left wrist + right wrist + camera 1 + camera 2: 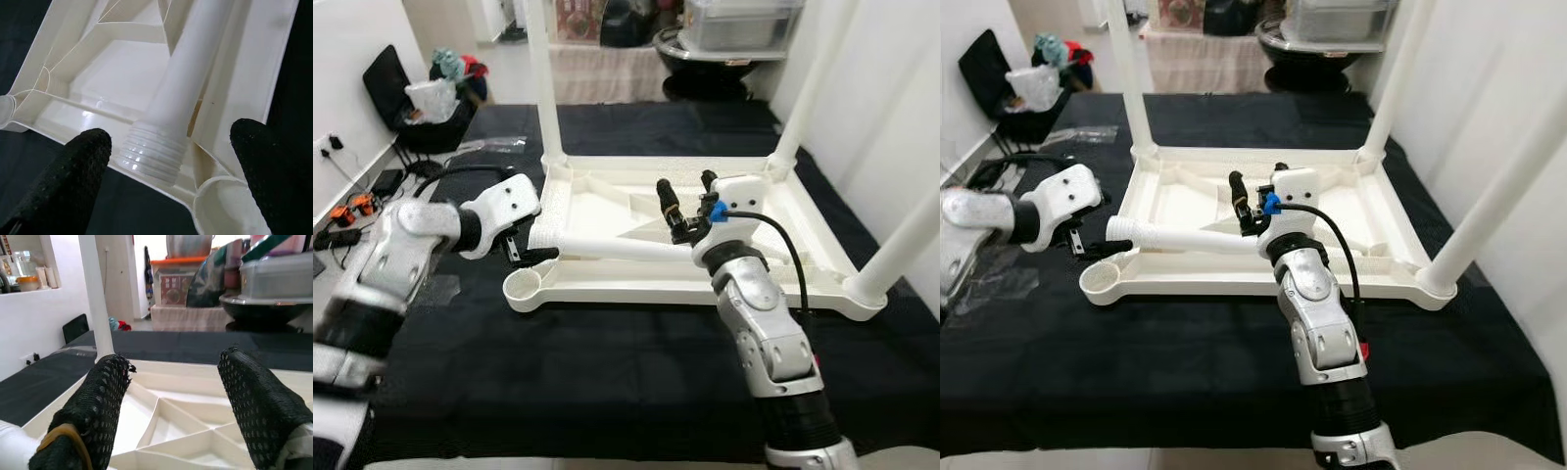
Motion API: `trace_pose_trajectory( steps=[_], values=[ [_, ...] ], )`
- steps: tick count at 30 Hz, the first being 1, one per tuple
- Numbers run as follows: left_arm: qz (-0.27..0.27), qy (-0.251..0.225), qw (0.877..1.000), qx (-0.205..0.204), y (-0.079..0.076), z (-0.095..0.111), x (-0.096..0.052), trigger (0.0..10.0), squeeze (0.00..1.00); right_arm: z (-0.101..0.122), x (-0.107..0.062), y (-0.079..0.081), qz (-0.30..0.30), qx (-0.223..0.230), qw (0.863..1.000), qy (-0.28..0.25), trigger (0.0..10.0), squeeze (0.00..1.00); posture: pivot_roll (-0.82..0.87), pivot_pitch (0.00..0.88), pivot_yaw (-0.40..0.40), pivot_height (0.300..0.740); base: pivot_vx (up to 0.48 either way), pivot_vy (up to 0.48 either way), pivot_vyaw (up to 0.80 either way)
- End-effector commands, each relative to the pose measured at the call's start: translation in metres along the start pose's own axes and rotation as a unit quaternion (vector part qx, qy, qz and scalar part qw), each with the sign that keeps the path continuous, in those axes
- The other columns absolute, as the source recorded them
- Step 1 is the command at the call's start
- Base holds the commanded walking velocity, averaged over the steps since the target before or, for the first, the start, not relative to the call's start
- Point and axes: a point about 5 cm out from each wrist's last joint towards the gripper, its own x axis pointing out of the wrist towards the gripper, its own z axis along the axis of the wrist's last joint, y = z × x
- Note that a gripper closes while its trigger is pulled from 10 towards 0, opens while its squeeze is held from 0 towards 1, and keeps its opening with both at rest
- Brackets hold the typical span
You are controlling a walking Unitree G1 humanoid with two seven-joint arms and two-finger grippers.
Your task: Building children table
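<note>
1. Left eye view: one white plastic tabletop (pixel 607 186) lies upside down on a black mat (pixel 607 362), its ribbed underside facing up.
2. Three legs stand upright in its corner sockets: one at 11 o'clock (pixel 544 88), one at 1 o'clock (pixel 808 88), one at 4 o'clock (pixel 906 245).
3. One socket (pixel 522 286), at the 8 o'clock corner, holds no leg.
4. A fourth leg (pixel 617 248) lies loose across the near part of the tabletop, pointing roughly from 9 to 3 o'clock. Its threaded end (pixel 154 154) rests just beside the open socket.
5. Two silver arms reach in. The left gripper (pixel 527 247) sits at the 8 o'clock corner. In the left wrist view its two black fingers (pixel 73 181) are spread wide, one on each side of the threaded end and not touching it.
6. The right gripper (pixel 687 199) is raised over the middle of the tabletop, above the far end of the loose leg. The right wrist view shows its two fingers (pixel 93 411) wide apart, pointing upward, with nothing between them.
7. At 10 o'clock, beyond the mat, one black chair (pixel 406 93) holds a plastic bag.
8. At 12 o'clock stands a low shelf (pixel 607 69).
</note>
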Motion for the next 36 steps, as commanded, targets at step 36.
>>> trace_pose_trajectory(
  steps=[36],
  values=[
    [-0.060, 0.133, 0.977, 0.155, 0.049, 0.016, 0.012, 10.0, 0.00, 0.024, -0.015, 0.018, -0.013, 0.056, 0.998, -0.013, 10.0, 0.00, 0.12, 0.211, 0.089, 0.740, 0.000, 0.000, 0.00]
  ],
)
